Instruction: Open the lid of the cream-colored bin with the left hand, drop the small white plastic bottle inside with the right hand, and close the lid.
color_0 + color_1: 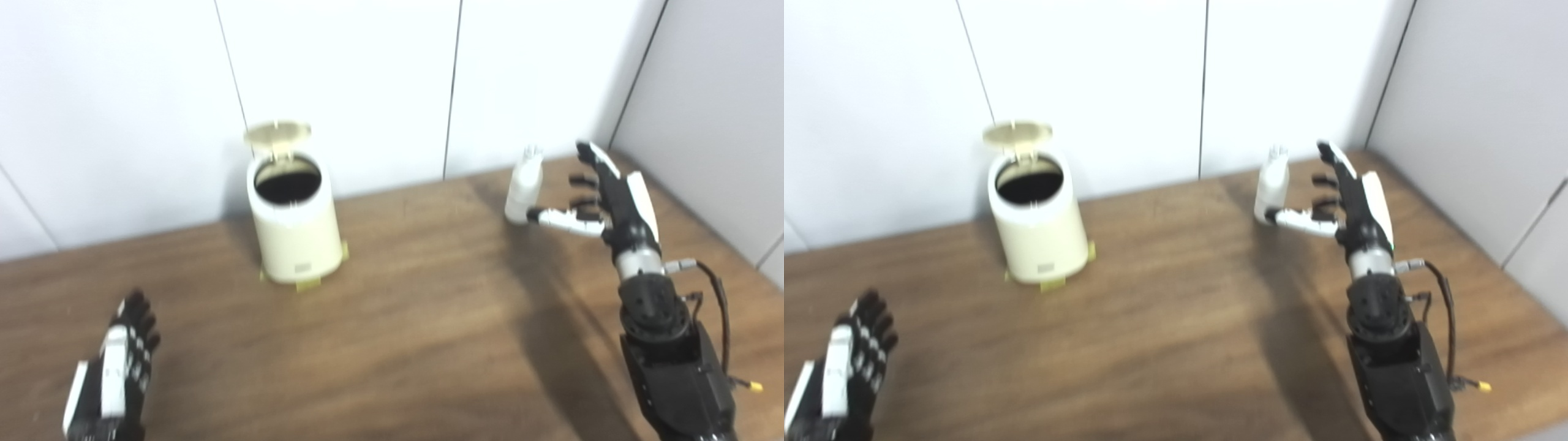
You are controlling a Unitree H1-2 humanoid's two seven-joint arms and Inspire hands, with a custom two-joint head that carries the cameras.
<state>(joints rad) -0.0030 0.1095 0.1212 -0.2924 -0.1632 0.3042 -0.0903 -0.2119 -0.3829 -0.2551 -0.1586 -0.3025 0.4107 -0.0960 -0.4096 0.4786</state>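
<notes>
Bin left of bottle

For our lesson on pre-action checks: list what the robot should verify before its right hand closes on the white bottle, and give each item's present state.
1. Bin lid raised, mouth of the cream-colored bin exposed: ok.
2. White bottle standing upright on the table: ok.
3. Right hand open, fingers apart beside the bottle: ok.
4. Bottle already gripped: not ok; the thumb reaches its base, but the fingers are not closed on it.
5. Left hand well away from the bin, low over the table's near left: ok.
6. Bin already holds something: cannot tell; the inside looks dark.
</notes>
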